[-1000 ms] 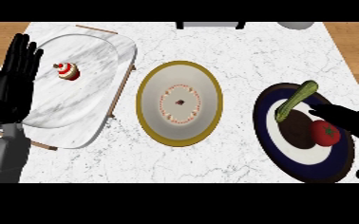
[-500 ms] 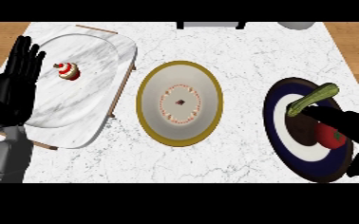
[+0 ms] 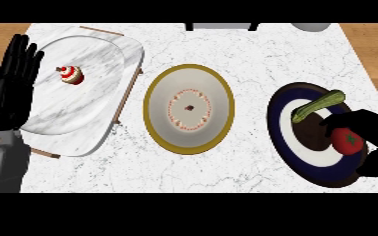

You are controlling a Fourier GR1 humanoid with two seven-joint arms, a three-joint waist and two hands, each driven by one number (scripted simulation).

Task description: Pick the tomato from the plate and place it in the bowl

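The red tomato [image 3: 348,140] lies on the right part of a dark blue plate [image 3: 281,130] with a white ring, at the counter's right. My right hand [image 3: 365,120] comes in from the right edge and curls round the tomato, thumb on its left side, fingers partly hiding it. A green zucchini [image 3: 319,105] lies on the plate's upper part, just above the hand. The gold-rimmed white bowl [image 3: 164,87] stands at the centre of the counter, left of the plate. My left hand [image 3: 18,80] rests open at the left edge, fingers up.
A marble tray [image 3: 96,105] with a small red-and-white cupcake [image 3: 71,74] on it lies at the left, beside the bowl. A grey object [image 3: 310,26] shows at the top right corner, and a dark one [image 3: 221,26] at the top centre.
The plate with zucchini and tomato slid to the right, then back left a little. My right hand has closed round the tomato. The left hand has hardly moved.
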